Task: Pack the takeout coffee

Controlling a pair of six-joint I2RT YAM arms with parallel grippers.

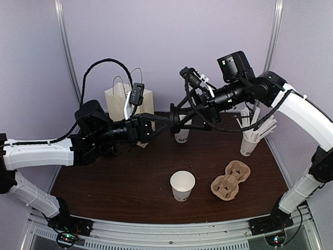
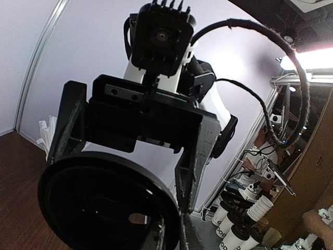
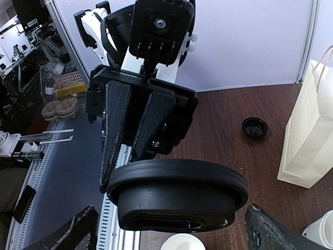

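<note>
A black round lid [image 1: 176,121] hangs in the air between both grippers, above mid-table. My left gripper [image 1: 170,121] is shut on its rim; in the left wrist view its fingertips [image 2: 156,235] pinch the lid [image 2: 99,203]. My right gripper [image 1: 184,121] is open, its fingers [image 3: 78,232] standing on either side of the lid [image 3: 177,192]. A white cup with dark lettering [image 1: 182,137] stands below the grippers. A second white cup [image 1: 182,185], lidless and open, stands nearer the front. A white cup rim [image 3: 182,242] shows under the lid.
A cream paper bag [image 1: 127,104] stands at the back left, also in the right wrist view [image 3: 312,140]. A brown pulp carrier [image 1: 230,180] lies front right. A cup of white sticks [image 1: 250,139] stands at the right. Another black lid [image 3: 254,127] lies on the table.
</note>
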